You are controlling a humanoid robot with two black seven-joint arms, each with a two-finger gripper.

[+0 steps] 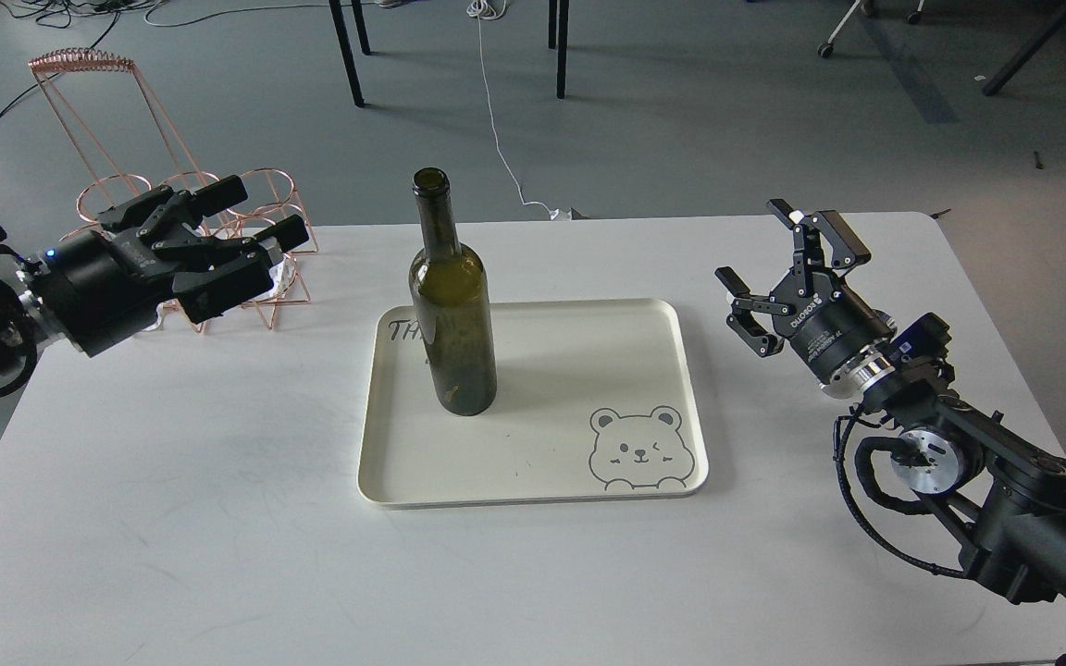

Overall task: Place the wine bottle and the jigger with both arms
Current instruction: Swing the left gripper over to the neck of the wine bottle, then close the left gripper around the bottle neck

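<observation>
White table [172, 518]: both grippers' fingers [260, 236] [843, 236] spread, empty.

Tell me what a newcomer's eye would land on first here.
The wine bottle stands upright on the left part of a cream tray with a bear drawing, mid-table. The left gripper and the right gripper hang open on either side, holding nothing. A copper wire rack stands behind the left one.

The wine bottle [452, 314] stands upright on the tray [533, 486] toward nine o'clock; wire rack [158, 185] at ten o'clock
</observation>
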